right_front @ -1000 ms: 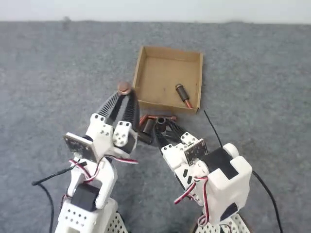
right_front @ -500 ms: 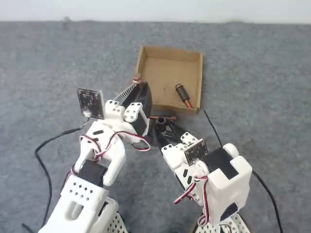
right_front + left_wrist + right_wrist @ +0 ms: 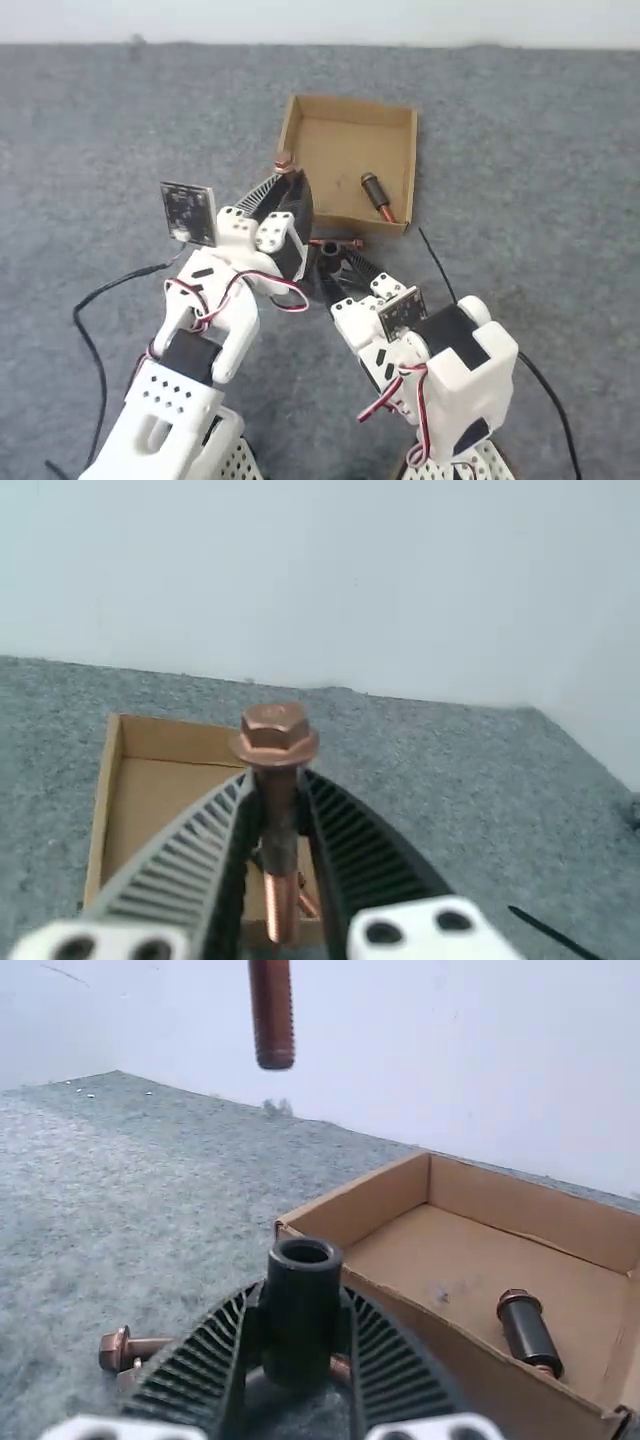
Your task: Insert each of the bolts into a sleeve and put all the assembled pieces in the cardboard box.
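Left gripper (image 3: 277, 792) clamps bolt (image 3: 279, 738); right gripper (image 3: 300, 1312) clamps sleeve (image 3: 302, 1260) upright. I must centre bolt tip over bore, then lower straight.

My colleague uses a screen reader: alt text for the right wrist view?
The right gripper holds a black sleeve upright, with a copper bolt hanging above it, threaded end down. Behind, the cardboard box holds one assembled piece; loose bolts lie on the carpet.

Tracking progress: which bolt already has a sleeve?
The bolt in the cardboard box; the left gripper's raised bolt and the loose bolts on the carpet are bare.
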